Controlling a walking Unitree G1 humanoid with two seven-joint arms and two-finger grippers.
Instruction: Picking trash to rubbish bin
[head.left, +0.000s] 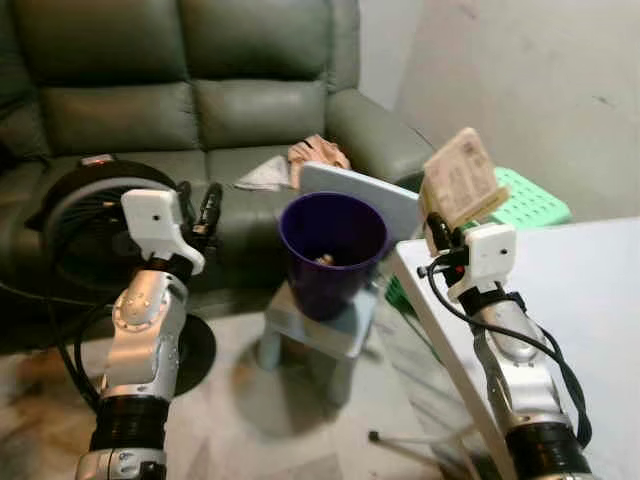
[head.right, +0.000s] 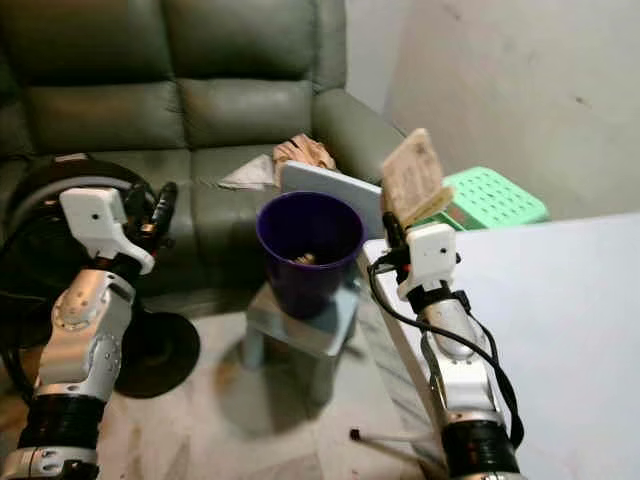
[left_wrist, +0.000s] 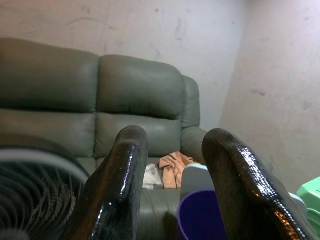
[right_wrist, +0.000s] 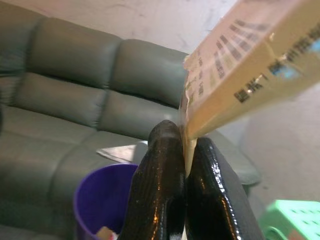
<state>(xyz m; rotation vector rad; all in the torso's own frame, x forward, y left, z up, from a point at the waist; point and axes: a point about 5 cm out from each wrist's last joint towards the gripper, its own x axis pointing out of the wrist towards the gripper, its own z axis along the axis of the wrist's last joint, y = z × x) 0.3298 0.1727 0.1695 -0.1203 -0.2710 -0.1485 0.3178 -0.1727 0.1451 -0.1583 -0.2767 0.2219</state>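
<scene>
A grey-green sofa (head.left: 180, 90) backs the scene, with a black fan (head.left: 85, 215) before it and a purple rubbish bin (head.left: 332, 252) standing on a small grey stool (head.left: 320, 330) just beside the white bench (head.left: 590, 300). The right gripper (head.left: 435, 232) is raised at the bench's far-left corner, its fingers pinched on a flattened tan carton (head.left: 462, 182), held upright just right of the bin's rim. The left gripper (head.left: 205, 212) hangs by the fan with fingers spread, holding nothing.
</scene>
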